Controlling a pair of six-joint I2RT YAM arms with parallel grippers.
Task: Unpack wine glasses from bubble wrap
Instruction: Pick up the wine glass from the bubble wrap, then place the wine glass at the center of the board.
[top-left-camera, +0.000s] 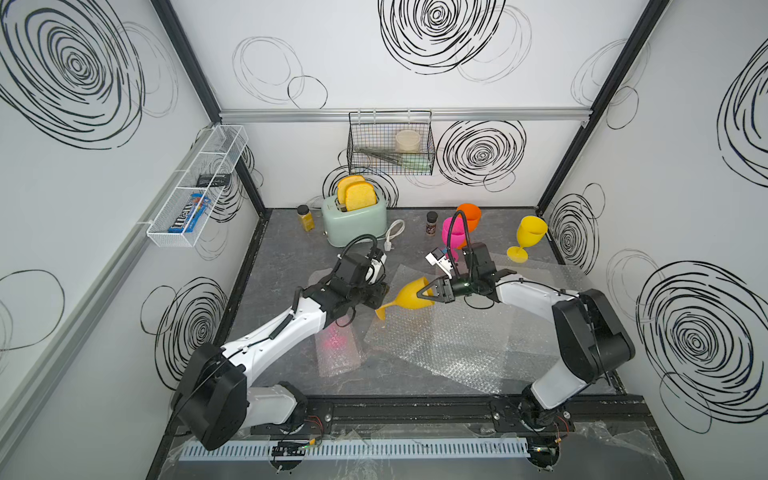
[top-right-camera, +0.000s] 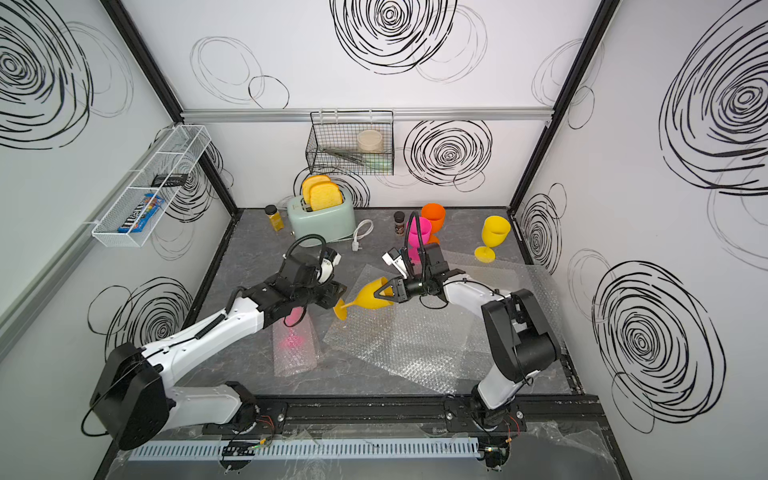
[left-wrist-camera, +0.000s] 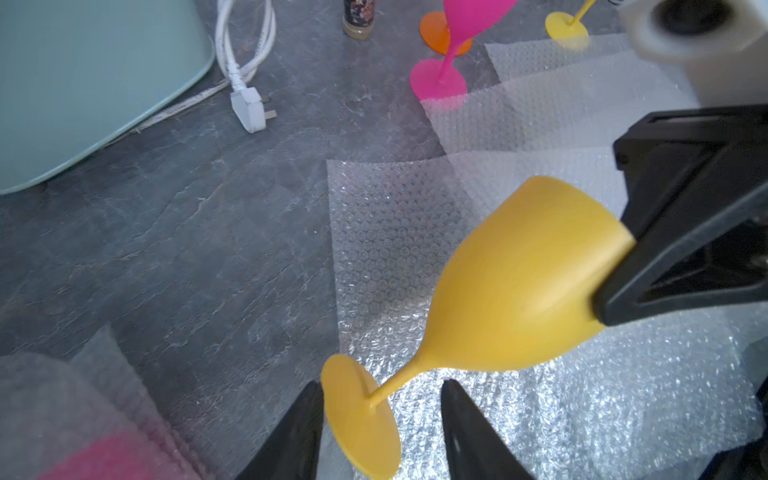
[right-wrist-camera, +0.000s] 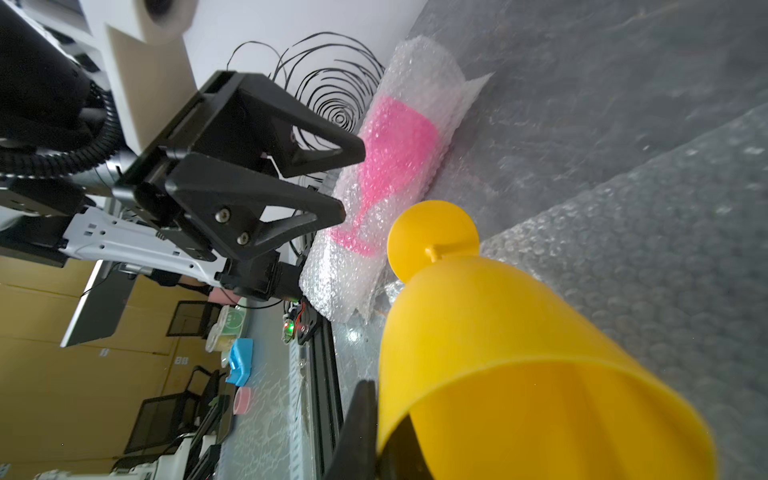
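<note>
Yellow goblet (right-wrist-camera: 519, 353) sits rim-first in right jaws, foot near left jaws.

1. At the back of the table (top-left-camera: 286, 257), a toaster (top-left-camera: 355, 220) stands with a jar (top-left-camera: 306, 218) on its left and its plug (top-left-camera: 394, 236) on its right.
2. Right of the plug stands a second jar (top-left-camera: 432, 223). Beside it, the front goblet (top-left-camera: 452, 237) stands just before the rear goblet (top-left-camera: 470, 214).
3. A third goblet (top-left-camera: 530, 237) stands apart, near the right wall.
4. Mid-table, the held goblet (top-left-camera: 409, 296) tilts above flat wrap sheets (top-left-camera: 436, 340). Its rim is clamped in the right gripper (top-left-camera: 420, 292), and its foot sits just beyond the parted fingers of the left gripper (left-wrist-camera: 380, 386).
5. A wrapped goblet (top-left-camera: 336, 345) lies left of the sheets, nearer the front edge than the left gripper.
6. A basket (top-left-camera: 357, 141) hangs above the toaster, and a rack (top-left-camera: 166, 237) hangs on the left wall.
</note>
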